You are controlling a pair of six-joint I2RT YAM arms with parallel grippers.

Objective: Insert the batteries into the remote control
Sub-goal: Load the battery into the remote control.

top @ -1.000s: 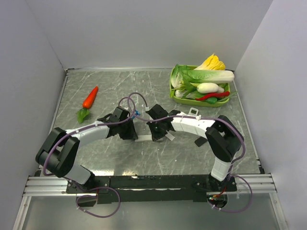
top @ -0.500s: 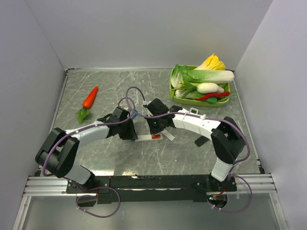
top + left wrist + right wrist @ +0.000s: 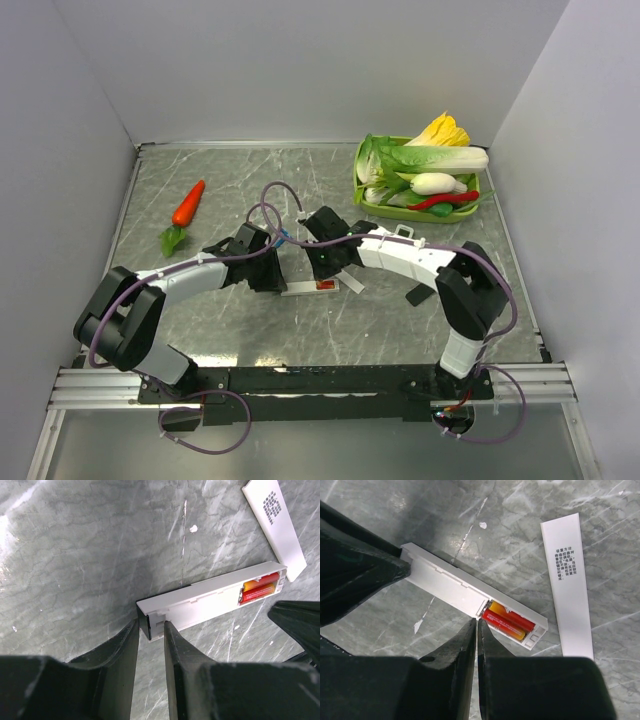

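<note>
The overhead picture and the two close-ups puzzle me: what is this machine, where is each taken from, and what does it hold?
The machine is a pair of robot arms, a left arm and a right arm, bolted at the near edge of the table. The overhead picture looks down from above and behind them. Each close-up comes from a camera on one wrist. The left fingers pinch one end of the slim white remote, whose open compartment shows two red-orange batteries side by side. The right fingers are shut, holding nothing, close to the batteries. The remote's back cover lies loose beside it. Farther off are a carrot and a green tray of vegetables.
</note>
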